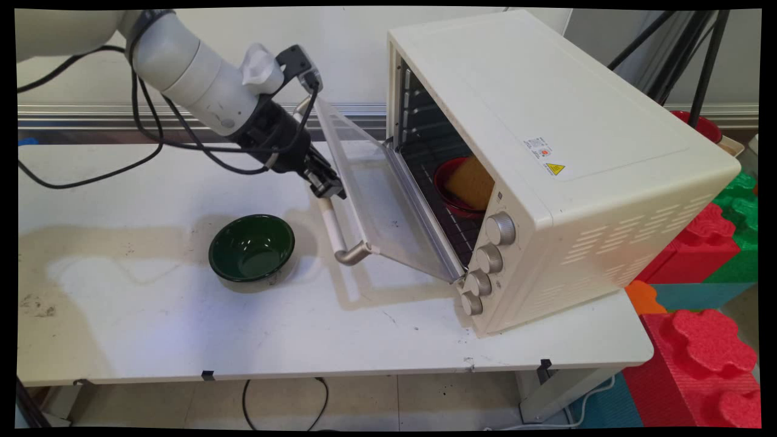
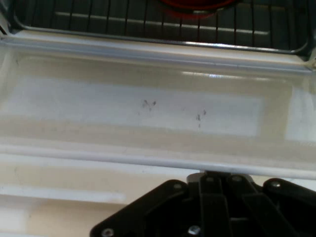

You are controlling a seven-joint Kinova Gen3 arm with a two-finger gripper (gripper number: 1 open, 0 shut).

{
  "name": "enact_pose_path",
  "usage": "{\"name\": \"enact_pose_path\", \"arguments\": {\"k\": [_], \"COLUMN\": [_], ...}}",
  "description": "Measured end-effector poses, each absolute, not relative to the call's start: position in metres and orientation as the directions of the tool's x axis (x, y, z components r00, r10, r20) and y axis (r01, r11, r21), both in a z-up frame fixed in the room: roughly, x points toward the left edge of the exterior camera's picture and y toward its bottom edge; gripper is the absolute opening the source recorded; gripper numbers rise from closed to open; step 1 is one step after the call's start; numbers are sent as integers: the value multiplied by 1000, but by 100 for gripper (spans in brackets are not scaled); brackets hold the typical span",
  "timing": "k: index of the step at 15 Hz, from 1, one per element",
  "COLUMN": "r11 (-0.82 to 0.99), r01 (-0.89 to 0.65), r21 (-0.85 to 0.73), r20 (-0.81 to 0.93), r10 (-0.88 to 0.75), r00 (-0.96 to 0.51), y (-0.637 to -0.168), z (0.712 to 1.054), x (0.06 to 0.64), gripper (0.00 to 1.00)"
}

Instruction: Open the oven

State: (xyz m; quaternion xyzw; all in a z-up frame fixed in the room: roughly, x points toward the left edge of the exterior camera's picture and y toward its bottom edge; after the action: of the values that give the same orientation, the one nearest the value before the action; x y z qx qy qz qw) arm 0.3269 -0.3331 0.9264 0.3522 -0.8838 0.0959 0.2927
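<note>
1. Main view. The tool [image 1: 328, 187] reaches down from the upper left and sits on the handle [image 1: 337, 233] of the oven [image 1: 546, 164] door [image 1: 379, 200]. It appears shut and resting against the handle's upper stretch, not gripping it, though the fingertips themselves are hidden.
2. Main view. The handle is a pale bar with a metal elbow at its near end. Its long axis runs from the tool down toward the counter's near side, parallel to the door's free edge.
3. Main view. The door is a tinted glass panel, hinged along the oven's bottom front edge and tilted part-way open. It lies between the tool and the oven cavity, so the cavity is to the tool's right in this view.
4. Main view. Inside, on a wire rack, stands a red bowl [image 1: 452, 188] holding a tan, sponge-like slab [image 1: 472, 181]. Four metal knobs [image 1: 500, 229] line the oven's front corner. The casing is smooth cream metal with vent slots.
5. Main view. A glossy dark green bowl [image 1: 252, 249] stands upright on the white counter [image 1: 152, 328], near the handle's lower end and apart from it.
6. Hand view. The black linkage rises from the bottom edge, with its fingers out of sight. The door's pale frame and glass [image 2: 148, 106] stretch crosswise directly ahead, with rack wires and a red rim [image 2: 195, 4] at the top.
</note>
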Motion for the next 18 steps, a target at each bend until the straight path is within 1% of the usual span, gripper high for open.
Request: {"name": "enact_pose_path", "arguments": {"k": [10,18], "r11": [733,737], "r01": [-680,-675], "r21": [17,6], "r20": [576,567], "r10": [-563,-559], "r00": [-593,-605], "y": [-314,-298], "z": [895,876], "x": [342,352], "gripper": [0,0]}}
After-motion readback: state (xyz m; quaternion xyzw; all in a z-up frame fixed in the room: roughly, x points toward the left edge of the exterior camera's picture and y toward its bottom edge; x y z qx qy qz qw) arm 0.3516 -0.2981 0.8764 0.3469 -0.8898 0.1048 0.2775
